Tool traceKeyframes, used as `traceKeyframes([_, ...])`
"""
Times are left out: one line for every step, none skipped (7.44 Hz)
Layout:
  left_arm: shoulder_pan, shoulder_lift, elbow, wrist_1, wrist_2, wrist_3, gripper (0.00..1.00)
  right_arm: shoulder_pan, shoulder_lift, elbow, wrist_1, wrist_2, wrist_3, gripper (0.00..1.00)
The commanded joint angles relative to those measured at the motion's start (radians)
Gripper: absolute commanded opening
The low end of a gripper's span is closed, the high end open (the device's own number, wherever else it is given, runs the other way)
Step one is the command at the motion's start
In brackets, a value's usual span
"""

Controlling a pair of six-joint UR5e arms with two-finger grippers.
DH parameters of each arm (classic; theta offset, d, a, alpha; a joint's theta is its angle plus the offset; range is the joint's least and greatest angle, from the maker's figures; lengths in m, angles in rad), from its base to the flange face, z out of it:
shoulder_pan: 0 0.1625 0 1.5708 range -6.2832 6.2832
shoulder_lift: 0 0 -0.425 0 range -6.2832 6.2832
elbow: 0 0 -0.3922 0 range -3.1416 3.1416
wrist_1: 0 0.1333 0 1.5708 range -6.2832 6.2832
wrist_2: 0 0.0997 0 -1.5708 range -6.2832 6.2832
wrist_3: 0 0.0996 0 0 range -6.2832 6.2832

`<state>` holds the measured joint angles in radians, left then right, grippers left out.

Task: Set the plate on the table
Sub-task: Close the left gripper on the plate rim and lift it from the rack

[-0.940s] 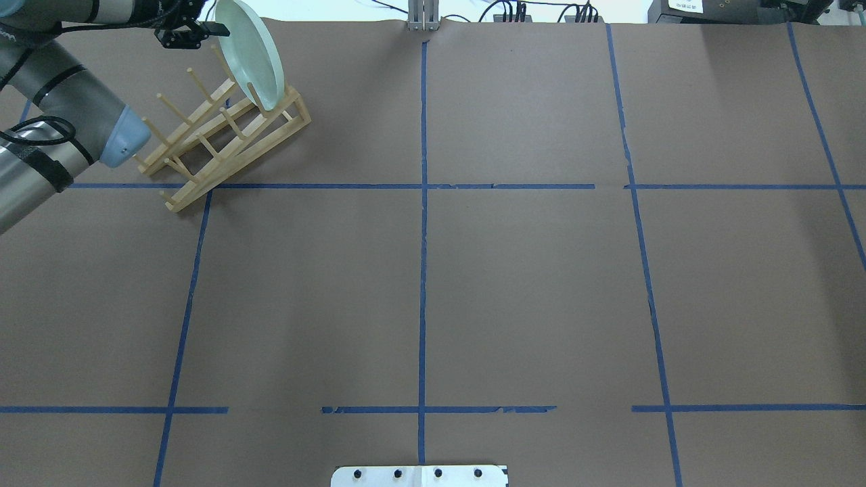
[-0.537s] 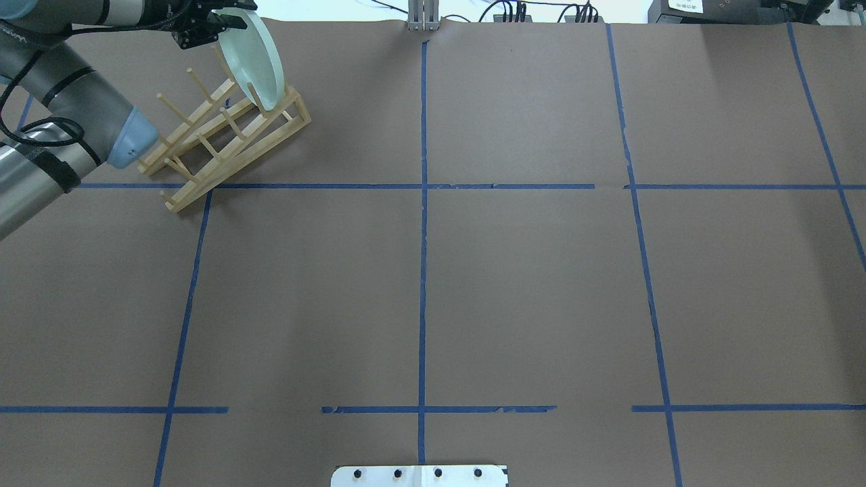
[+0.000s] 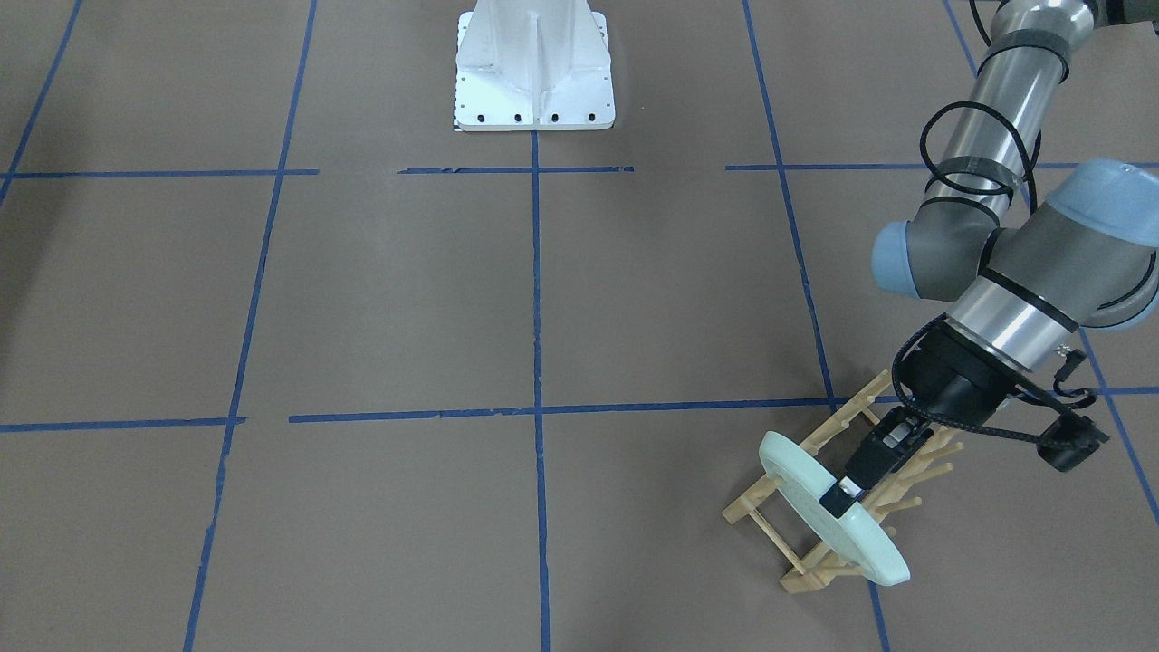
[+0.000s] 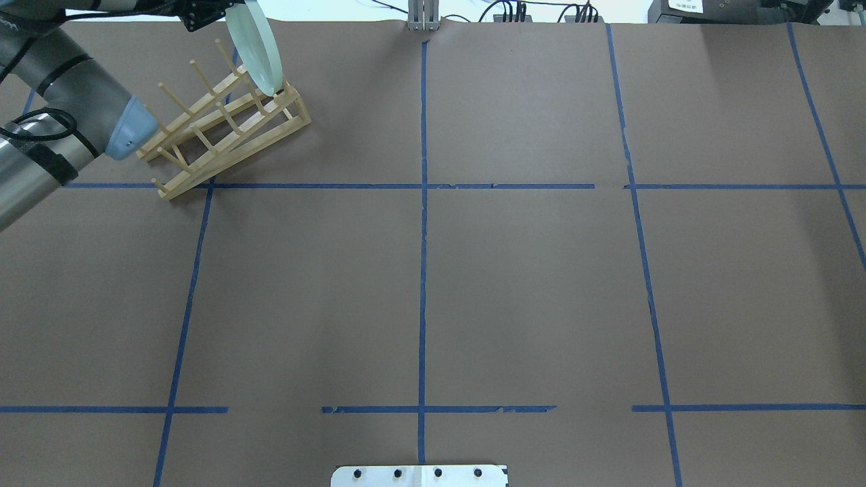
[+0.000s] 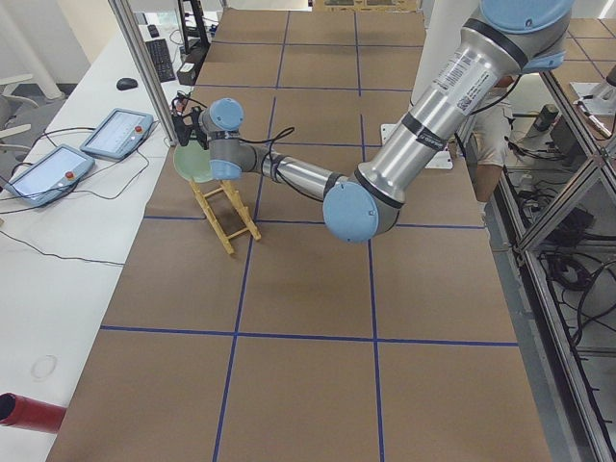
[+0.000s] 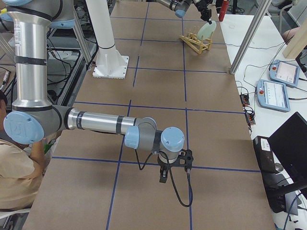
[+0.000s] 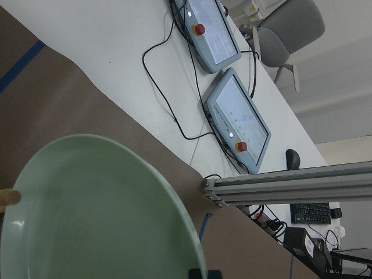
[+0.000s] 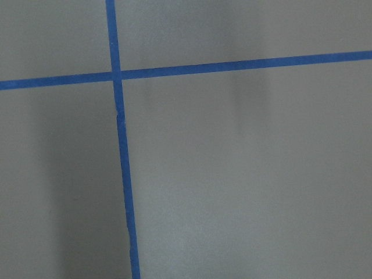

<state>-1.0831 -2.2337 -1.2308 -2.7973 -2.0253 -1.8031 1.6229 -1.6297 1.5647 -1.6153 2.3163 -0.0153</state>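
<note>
At the far left corner, the left tool (image 3: 847, 493) is clenched on the upper rim of the plate (image 3: 801, 493). The plate stands on edge at the end slot of the wooden rack (image 4: 270, 137), its lower edge down among the pegs; whether it rests on the rails cannot be told. The step in hand looks like drawing the plate out. That calls for a lift along the plate's own plane, following the lean of the pegs, until the lower edge is above their tips. A sideways pull any sooner could catch a peg and drag or tip the light rack. The glossy rim may slip in a thin pinch, so a slow, steady rise suits it. To the right lies open tabletop (image 4: 528, 284), where the plate should be turned flat and lowered until it touches before the tool lets go. The right tool (image 6: 163, 175) hangs just above the tabletop well apart from all this; its jaws stand wide open.
</note>
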Motion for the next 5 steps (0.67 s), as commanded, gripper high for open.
traceKeyframes([-0.035, -0.001, -0.128, 0.025, 0.0, -0.01, 0.0, 0.0, 0.001, 0.0, 0.0, 0.0, 0.0, 1.0])
traceKeyframes([-0.034, -0.006, -0.238, 0.167, 0.002, -0.028, 0.0, 0.0, 0.001, 0.0, 0.0, 0.0, 0.0, 1.0])
traceKeyframes([-0.012, -0.004, -0.378, 0.379, 0.005, -0.071, 0.0, 0.0, 0.001, 0.0, 0.0, 0.0, 0.0, 1.0])
traceKeyframes([0.036, 0.0, -0.495, 0.566, 0.01, -0.071, 0.0, 0.0, 0.001, 0.0, 0.0, 0.0, 0.0, 1.0])
traceKeyframes([0.128, -0.01, -0.536, 0.749, 0.025, -0.065, 0.0, 0.0, 0.001, 0.0, 0.0, 0.0, 0.0, 1.0])
